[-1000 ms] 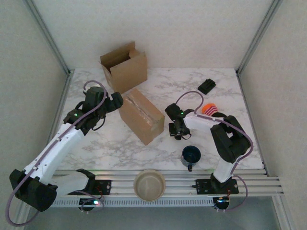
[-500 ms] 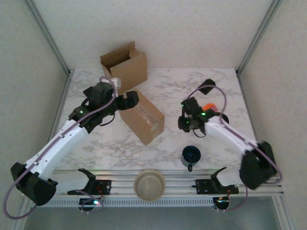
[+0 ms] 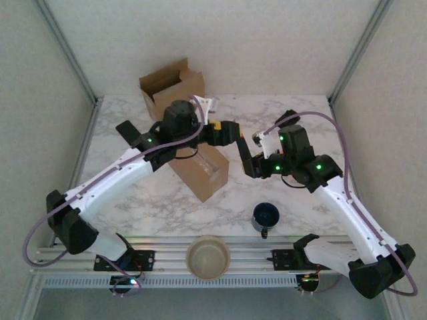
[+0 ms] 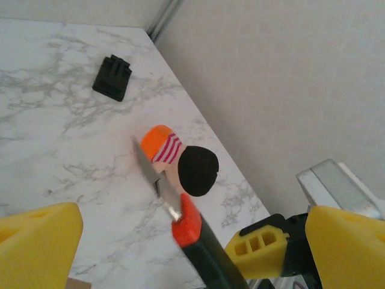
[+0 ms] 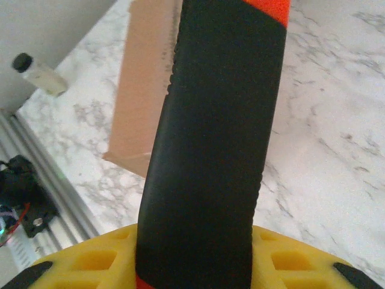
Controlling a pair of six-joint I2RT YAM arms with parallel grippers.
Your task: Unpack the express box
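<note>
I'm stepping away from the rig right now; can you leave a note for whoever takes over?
Right tool: shut on the knife, held above the table.
Left tool: open, empty, straddling the knife's blade without touching.
Closed box lies near the table's middle; open box stands at the far left.
Done: knife picked up. Left: cut the closed box open, empty it.
</note>
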